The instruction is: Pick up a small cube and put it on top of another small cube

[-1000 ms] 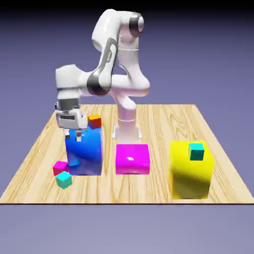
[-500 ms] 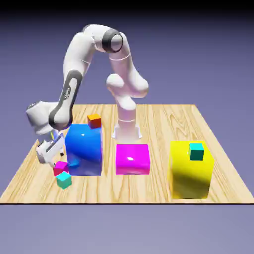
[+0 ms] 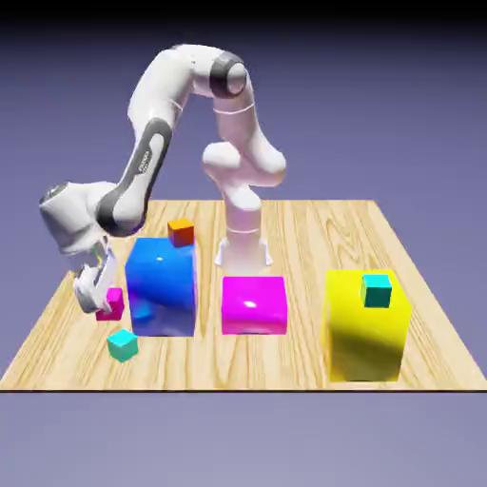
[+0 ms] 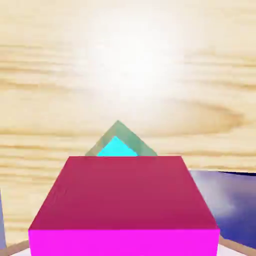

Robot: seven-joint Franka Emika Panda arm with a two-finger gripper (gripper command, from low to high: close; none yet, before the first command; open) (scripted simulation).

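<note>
— What's in your end effector (image 3: 105,302)?
— It's clamped on the small magenta cube (image 3: 111,302), lifted clear of the counter (image 3: 314,228); in the hand view that cube (image 4: 124,205) fills the bottom of the picture.
— And the other small cube?
— The small teal cube (image 3: 122,344) sits on the wood just below and farther from the hand camera, peeking out behind the magenta one (image 4: 116,146). The big blue block (image 3: 162,285) stands right beside me, a small orange cube (image 3: 181,231) on top.

A small cube (image 3: 181,231) sits on the big block (image 3: 162,286); another (image 3: 377,290) tops the block (image 3: 366,323) at the exterior view's right.
</note>
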